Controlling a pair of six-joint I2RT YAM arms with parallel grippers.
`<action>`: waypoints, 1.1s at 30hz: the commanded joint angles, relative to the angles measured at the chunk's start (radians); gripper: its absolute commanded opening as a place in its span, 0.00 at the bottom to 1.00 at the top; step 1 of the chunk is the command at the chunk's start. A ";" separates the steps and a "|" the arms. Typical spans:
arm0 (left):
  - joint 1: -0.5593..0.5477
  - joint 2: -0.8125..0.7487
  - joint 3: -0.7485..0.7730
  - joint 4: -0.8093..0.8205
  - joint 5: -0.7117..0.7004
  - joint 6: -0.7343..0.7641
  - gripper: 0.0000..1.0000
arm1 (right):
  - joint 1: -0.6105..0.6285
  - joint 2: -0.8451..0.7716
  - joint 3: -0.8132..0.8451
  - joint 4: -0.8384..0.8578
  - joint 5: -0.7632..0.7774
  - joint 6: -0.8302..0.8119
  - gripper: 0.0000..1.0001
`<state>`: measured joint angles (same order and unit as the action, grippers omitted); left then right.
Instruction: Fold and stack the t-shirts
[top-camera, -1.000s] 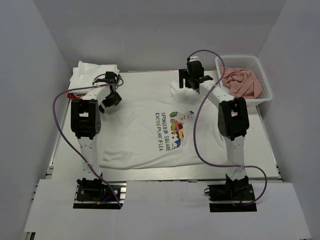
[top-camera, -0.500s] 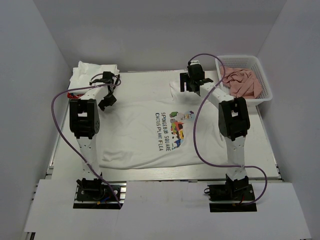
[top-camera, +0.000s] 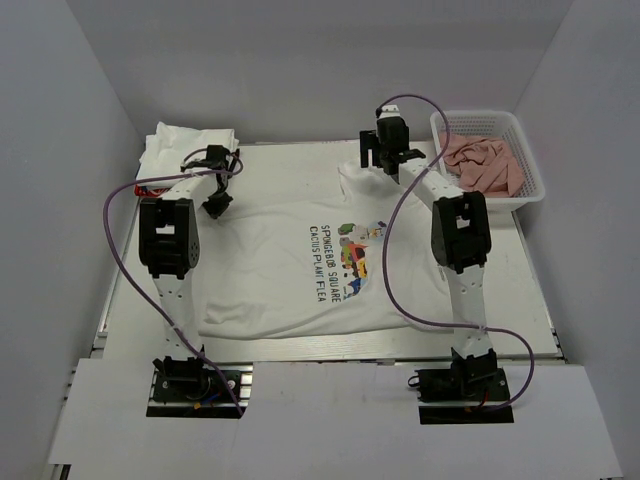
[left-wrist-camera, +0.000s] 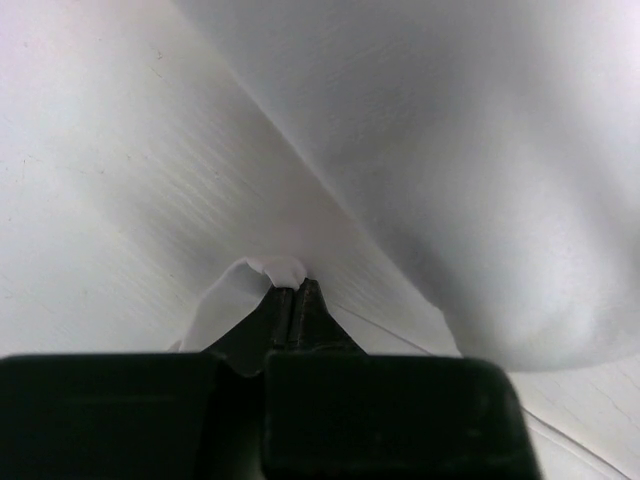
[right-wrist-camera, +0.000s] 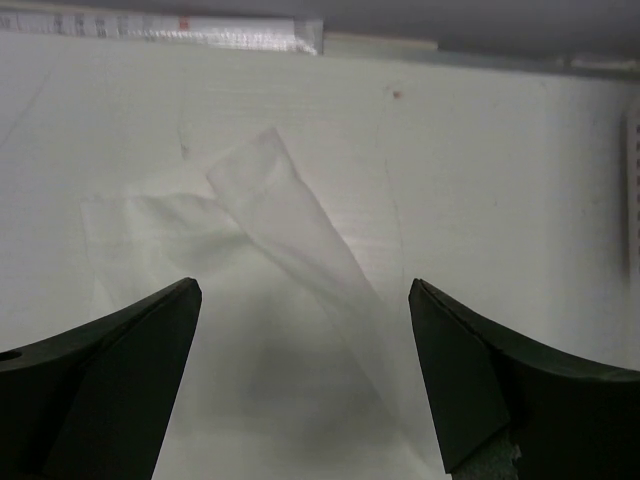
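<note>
Soft, even light is coming from overhead, washing everything pale. Close in, my left gripper (left-wrist-camera: 293, 300) is showing as a black blur, while the t-shirt (left-wrist-camera: 500, 250) beyond my jaws is shading to grey. Between my right fingers (right-wrist-camera: 110, 380) a dim shadow is lying across the cloth; the table (right-wrist-camera: 480, 150) ahead is blurring slightly.

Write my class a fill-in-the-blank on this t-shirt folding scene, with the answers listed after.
1. The left fingers are ____ on a pinch of the printed t-shirt.
2. The right fingers stand ____ above a sleeve of that shirt.
3. The basket on the far right holds ____ cloths.

Missing words: shut; open; pink.
</note>
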<state>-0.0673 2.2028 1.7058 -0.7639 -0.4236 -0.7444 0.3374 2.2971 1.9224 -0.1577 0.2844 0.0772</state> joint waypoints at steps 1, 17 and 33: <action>0.004 -0.051 -0.050 -0.026 0.042 0.002 0.00 | -0.006 0.085 0.092 0.148 -0.036 -0.073 0.90; 0.004 -0.114 -0.088 0.014 0.052 0.046 0.00 | -0.028 0.271 0.244 0.316 -0.088 -0.033 0.27; -0.026 -0.365 -0.267 0.075 0.072 0.094 0.00 | -0.015 -0.504 -0.550 0.357 -0.177 -0.358 0.00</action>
<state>-0.0841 1.9259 1.4776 -0.7136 -0.3691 -0.6697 0.3229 1.9617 1.4734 0.1692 0.1158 -0.2028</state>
